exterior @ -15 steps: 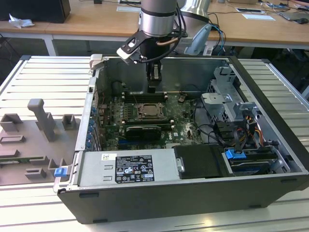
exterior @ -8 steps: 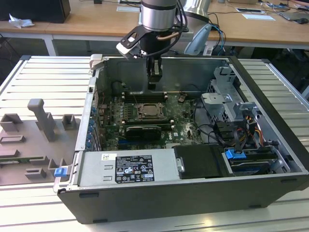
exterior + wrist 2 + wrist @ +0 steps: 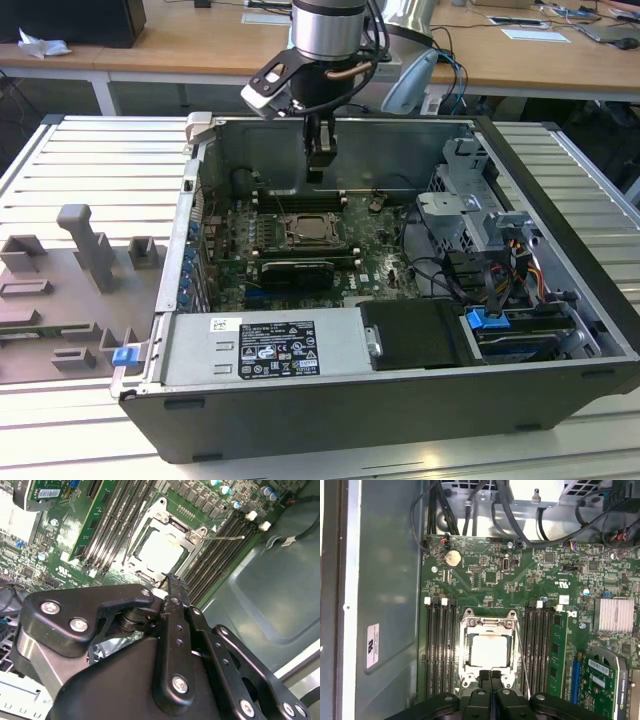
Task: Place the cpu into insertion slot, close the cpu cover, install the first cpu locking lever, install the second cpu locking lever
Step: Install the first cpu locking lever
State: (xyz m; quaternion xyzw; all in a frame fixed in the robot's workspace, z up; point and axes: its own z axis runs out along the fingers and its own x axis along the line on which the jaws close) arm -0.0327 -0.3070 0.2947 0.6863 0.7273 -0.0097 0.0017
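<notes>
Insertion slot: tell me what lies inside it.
The cpu lies inside, its pale top showing through the cut-out of the cpu cover. Anything beneath the chip is covered.

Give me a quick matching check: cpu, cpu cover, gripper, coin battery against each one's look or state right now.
Things: 1 cpu; 2 cpu cover; 3 gripper; 4 coin battery.
States: A black, shut, holding nothing; B round, silvery, on the green board; C pale square between the memory slots; D metal frame down around the chip.
Pairs: 1-C; 2-D; 3-A; 4-B.
</notes>
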